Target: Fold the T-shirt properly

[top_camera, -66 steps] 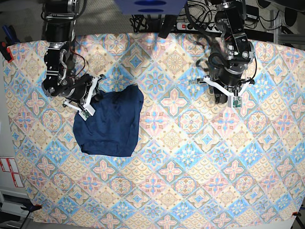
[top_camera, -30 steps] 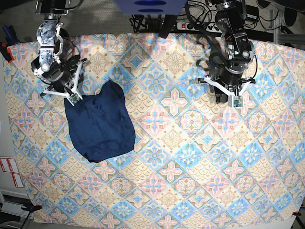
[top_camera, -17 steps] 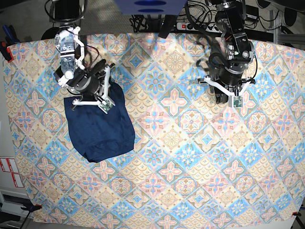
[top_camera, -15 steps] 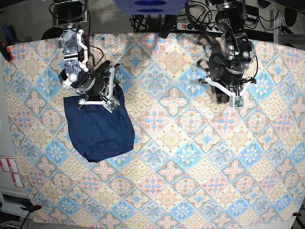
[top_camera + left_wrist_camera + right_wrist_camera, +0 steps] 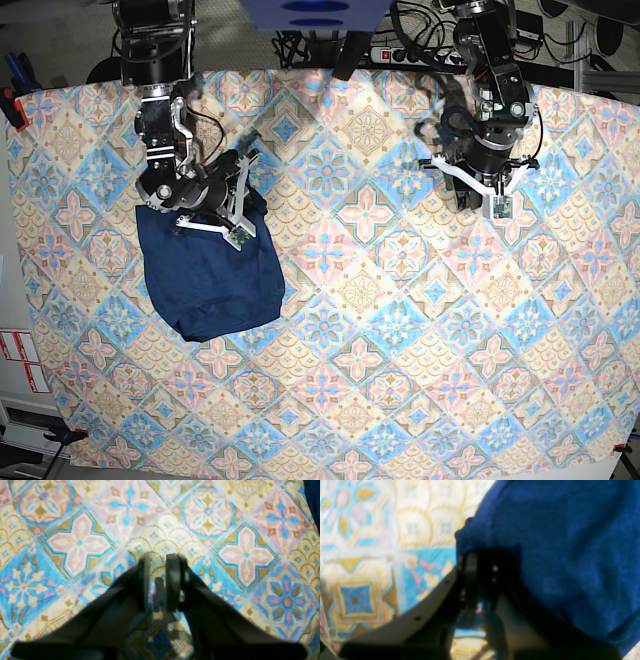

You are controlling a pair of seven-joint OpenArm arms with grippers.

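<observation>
The dark navy T-shirt (image 5: pixel 215 280) lies bunched in a rough rounded block on the left part of the table. In the right wrist view it (image 5: pixel 557 542) fills the upper right. My right gripper (image 5: pixel 243 205) sits at the shirt's top right edge. In its wrist view the right gripper (image 5: pixel 481 555) has its jaws close together, with the fabric edge bunched at the tips. My left gripper (image 5: pixel 483 207) hangs at the right rear of the table, far from the shirt. Its wrist view shows the left gripper (image 5: pixel 158 557) shut and empty over the cloth. A sliver of navy fabric (image 5: pixel 313 500) shows there.
A patterned tile-print tablecloth (image 5: pixel 400 330) covers the whole table. A power strip and cables (image 5: pixel 420 55) lie along the back edge. A red clamp (image 5: pixel 10 100) sits at the left edge. White labels (image 5: pixel 20 360) are on the floor at the lower left.
My right arm swung from the shirt's upper left to its top right edge. The shirt's upper peak has gone and its top edge is flatter. The left arm has barely moved.
</observation>
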